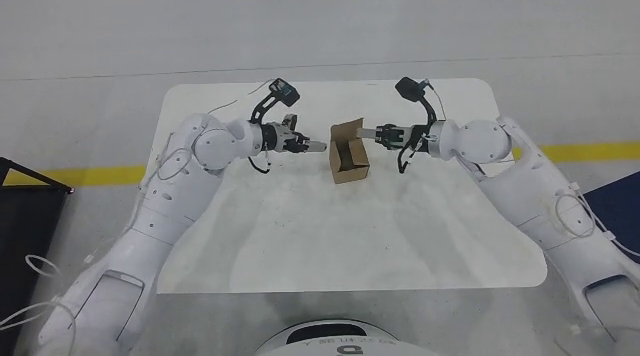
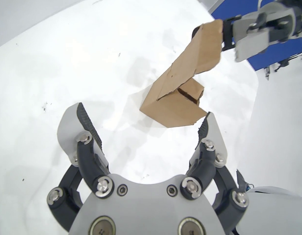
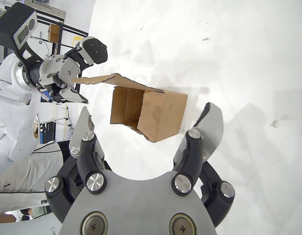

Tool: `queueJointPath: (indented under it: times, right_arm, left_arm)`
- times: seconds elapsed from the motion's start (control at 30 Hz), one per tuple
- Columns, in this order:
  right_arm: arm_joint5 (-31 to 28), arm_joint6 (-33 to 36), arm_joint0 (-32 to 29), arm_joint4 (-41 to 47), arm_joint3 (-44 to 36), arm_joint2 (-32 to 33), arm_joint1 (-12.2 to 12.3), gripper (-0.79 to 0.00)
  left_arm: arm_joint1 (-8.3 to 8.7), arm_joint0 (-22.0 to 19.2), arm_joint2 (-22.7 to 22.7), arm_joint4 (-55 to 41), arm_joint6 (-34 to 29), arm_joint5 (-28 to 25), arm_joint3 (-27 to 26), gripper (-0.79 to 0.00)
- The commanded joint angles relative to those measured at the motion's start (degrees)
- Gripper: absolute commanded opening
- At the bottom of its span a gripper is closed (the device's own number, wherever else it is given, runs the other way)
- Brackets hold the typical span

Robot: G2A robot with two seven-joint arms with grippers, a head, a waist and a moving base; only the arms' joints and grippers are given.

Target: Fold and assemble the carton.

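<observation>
Brown corrugated cardboard makes up the carton (image 1: 350, 153), which stands half-erected on the white table (image 1: 300, 246), between the two tools. Its outer faces are plain brown, with a small dark speck on one side, and the cut edges look rough. One end of the carton gapes open and shows creased inner walls. A long flap (image 2: 204, 47) rises from that end at a slant, clear of the table. Beneath the flap, a dark slit (image 2: 187, 96) shows where two panels of the carton meet. The left tool (image 2: 144, 110) hangs just beside the carton, its ribbed fingers (image 2: 88, 125) spread wide. The right tool (image 3: 146, 106) is on the carton's opposite side, also spread wide. Its tips are close to the raised flap, but whether they touch it cannot be told.
</observation>
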Motion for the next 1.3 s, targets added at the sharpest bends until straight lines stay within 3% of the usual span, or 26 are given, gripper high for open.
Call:
queueJointPath:
  times: [0.0, 0.27, 0.63, 0.7, 0.73, 0.77, 0.8, 1.07, 1.27]
  right_arm:
    - [-1.89, -0.58, -0.77, 2.42, 0.04, 0.30, -0.14, 0.000]
    - [-19.66, 2.53, -3.38, 5.58, 5.34, 0.62, -0.51, 0.000]
    - [-25.21, 4.34, -0.59, 5.35, 9.27, -3.31, -2.94, 0.000]
    - [-26.12, 4.96, -0.16, 5.68, 10.05, -3.71, -3.27, 0.000]
    - [-26.56, 5.31, 0.01, 5.76, 10.40, -3.88, -3.41, 0.000]
    - [-26.86, 5.58, 0.18, 5.77, 10.75, -3.99, -3.53, 0.000]
    - [-27.22, 5.95, 0.32, 5.74, 10.97, -4.12, -3.64, 0.000]
    - [-27.65, 8.76, 0.45, 4.28, 9.48, -4.19, -3.86, 0.000]
    - [-27.97, 7.87, -0.90, 3.40, 7.58, -1.64, -3.16, 0.000]
  left_arm:
    - [-0.07, 0.20, 0.04, 1.93, -1.50, 3.03, -0.90, 0.000]
    - [-0.63, 0.22, 1.47, -2.23, -6.48, 9.95, -3.69, 0.000]
    - [-3.45, -4.71, 7.69, -7.30, -4.78, 11.02, 5.09, -0.018]
    - [-4.17, -6.03, 9.04, -7.83, -4.22, 10.97, 7.06, -0.191]
    - [-4.52, -6.62, 9.74, -8.09, -4.20, 10.93, 8.02, -0.437]
    - [-4.85, -7.21, 10.38, -8.25, -4.28, 10.87, 8.92, -0.563]
    - [-5.15, -7.77, 10.93, -8.37, -4.15, 10.83, 9.73, -0.779]
    - [-7.06, -10.77, 13.85, -9.15, -3.30, 9.97, 14.39, -0.785]
    - [-7.57, -12.24, 14.45, -8.04, -3.70, 9.95, 14.01, -0.785]
